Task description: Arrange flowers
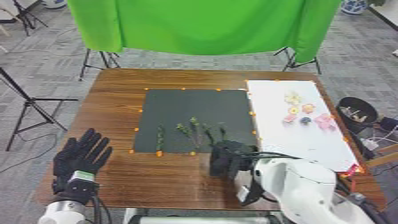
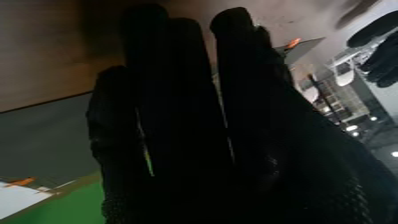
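Well, the green stems lie side by side on the dark mat, near the robot's edge of it. I think they are spread out like that so each one can be picked up alone. The flower heads, in yellow, orange, pink and a dark blue, sit in a little bunch on the white sheet to the right. Maybe they are kept apart so the green bits can be laid first, and the soft flowers don't get squashed.

The right robot hand is over the near right corner of the mat, just beside the stems. Its fingers are straight and partly spread, and I can't see it holding anything. The left robot hand is partly open, with its fingers a little apart, by the left side of the counter, away from the stems.

The right arm hangs over the near end of the white sheet, so it could bump things there. A black bin stands past the right edge, and a green cloth hangs behind.
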`<move>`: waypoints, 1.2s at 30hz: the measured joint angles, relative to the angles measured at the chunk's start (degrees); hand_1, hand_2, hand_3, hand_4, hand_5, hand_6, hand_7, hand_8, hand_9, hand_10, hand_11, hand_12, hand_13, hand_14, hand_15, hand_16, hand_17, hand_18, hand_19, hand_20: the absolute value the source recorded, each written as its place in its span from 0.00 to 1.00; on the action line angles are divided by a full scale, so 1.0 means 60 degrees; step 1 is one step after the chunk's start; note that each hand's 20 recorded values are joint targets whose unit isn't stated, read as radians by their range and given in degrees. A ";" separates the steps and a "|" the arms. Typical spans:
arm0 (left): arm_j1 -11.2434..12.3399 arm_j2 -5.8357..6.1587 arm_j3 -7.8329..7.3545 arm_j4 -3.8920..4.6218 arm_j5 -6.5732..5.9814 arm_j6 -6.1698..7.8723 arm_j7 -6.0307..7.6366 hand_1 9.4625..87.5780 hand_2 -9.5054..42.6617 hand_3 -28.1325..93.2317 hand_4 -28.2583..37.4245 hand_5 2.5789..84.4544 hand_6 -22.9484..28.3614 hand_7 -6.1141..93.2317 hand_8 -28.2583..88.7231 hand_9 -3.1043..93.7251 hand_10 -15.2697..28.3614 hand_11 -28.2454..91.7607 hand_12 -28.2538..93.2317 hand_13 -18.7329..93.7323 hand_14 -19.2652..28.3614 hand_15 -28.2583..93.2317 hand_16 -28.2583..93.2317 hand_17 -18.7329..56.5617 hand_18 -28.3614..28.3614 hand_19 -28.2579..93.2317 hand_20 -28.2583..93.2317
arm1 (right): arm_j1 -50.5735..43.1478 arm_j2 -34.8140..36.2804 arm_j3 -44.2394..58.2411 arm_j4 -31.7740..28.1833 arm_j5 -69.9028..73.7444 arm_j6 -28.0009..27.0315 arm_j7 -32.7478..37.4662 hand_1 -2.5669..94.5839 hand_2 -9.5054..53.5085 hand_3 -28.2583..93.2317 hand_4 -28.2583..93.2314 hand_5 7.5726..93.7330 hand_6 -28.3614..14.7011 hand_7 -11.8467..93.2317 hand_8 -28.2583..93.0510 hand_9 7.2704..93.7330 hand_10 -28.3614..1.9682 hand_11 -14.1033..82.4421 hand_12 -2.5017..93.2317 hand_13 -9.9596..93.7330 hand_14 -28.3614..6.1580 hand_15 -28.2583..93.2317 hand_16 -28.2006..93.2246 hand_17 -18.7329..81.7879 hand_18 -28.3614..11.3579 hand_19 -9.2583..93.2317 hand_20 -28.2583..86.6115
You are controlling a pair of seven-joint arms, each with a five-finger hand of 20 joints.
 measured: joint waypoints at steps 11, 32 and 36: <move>-0.0019 0.0000 0.0018 0.0003 0.0000 0.0001 -0.0010 0.25 0.53 0.83 0.00 0.48 0.64 0.25 0.16 0.37 0.71 0.46 0.31 0.38 0.75 0.58 0.15 0.16 0.75 0.55 0.30 | 0.0196 -0.0025 -0.0398 0.0193 -0.0613 0.1292 0.1284 0.30 0.44 1.00 0.16 0.77 0.57 0.25 0.16 0.75 0.42 0.27 0.18 0.76 0.38 0.59 0.42 0.49 0.12 0.88 0.58; -0.0013 0.0000 0.0042 -0.0003 -0.0005 -0.0005 -0.0030 0.25 0.52 0.83 0.00 0.48 0.64 0.25 0.16 0.37 0.71 0.46 0.32 0.38 0.75 0.58 0.15 0.16 0.75 0.55 0.30 | -0.0088 0.0446 -0.0263 -0.0036 0.0718 0.5079 0.1403 0.33 0.29 0.92 0.09 0.77 0.56 0.30 0.20 0.79 0.36 0.32 0.21 0.77 0.39 0.63 0.43 0.51 0.11 0.92 0.57; -0.0014 0.0023 0.0046 -0.0011 0.0006 -0.0026 0.0009 0.25 0.52 0.83 0.00 0.48 0.64 0.25 0.16 0.37 0.71 0.46 0.32 0.38 0.75 0.58 0.15 0.16 0.75 0.55 0.30 | -0.0091 0.0799 -0.0035 0.0034 -0.0297 0.6310 0.2036 0.36 0.18 0.91 0.07 0.67 0.55 0.28 0.13 0.66 0.36 0.27 0.18 0.69 0.37 0.62 0.40 0.50 0.12 0.92 0.56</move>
